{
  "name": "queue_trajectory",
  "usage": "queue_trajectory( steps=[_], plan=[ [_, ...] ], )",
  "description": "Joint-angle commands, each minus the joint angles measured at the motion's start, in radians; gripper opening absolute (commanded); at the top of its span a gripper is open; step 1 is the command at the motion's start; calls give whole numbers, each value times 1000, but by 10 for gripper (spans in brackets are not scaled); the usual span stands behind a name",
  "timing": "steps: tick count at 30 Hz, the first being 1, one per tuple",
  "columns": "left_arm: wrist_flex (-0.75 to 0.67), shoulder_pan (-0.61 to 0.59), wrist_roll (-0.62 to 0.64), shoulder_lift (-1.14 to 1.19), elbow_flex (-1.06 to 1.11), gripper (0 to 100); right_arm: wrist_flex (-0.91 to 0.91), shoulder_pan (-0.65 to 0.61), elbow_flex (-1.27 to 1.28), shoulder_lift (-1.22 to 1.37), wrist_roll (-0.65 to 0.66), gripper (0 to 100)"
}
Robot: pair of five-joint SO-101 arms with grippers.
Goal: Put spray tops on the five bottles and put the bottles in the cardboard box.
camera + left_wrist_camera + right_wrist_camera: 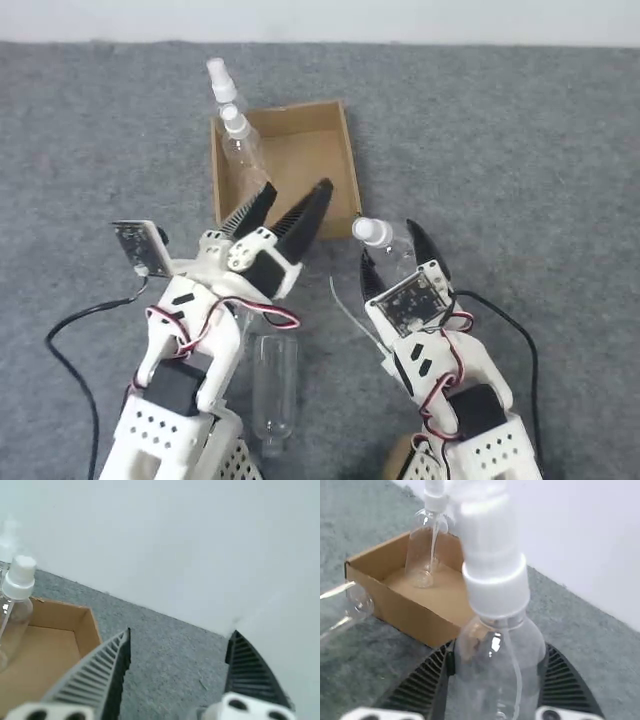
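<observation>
Jaws clamped on an upright spray-topped bottle (497, 645) just off the cardboard box's (350, 150) near right corner, the right gripper (392, 252) seems poised to box it beside the two capped bottles (243, 150) standing inside, while the left gripper (297, 195) gapes empty over the box's near wall

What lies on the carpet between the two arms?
A clear bottle lying on its side, without a spray top, plus a thin tube nearer the right arm; the high view shows both.
</observation>
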Motion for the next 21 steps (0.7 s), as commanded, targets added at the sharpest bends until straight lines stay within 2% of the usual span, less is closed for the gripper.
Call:
queue_trajectory(
  steps=[1, 10, 18, 21],
  plan=[
    [-43, -17, 6, -14, -50, 287, -71, 5, 21, -22, -58, 181],
    [-44, -17, 3, -9, -48, 287, -162, -1, 20, -22, -232, 183],
    [-44, -17, 2, -6, -47, 287, -185, -127, 20, -22, -298, 184],
    [-44, -14, -43, -5, -45, 287, -186, -147, 20, -22, -339, 184]
  ],
)
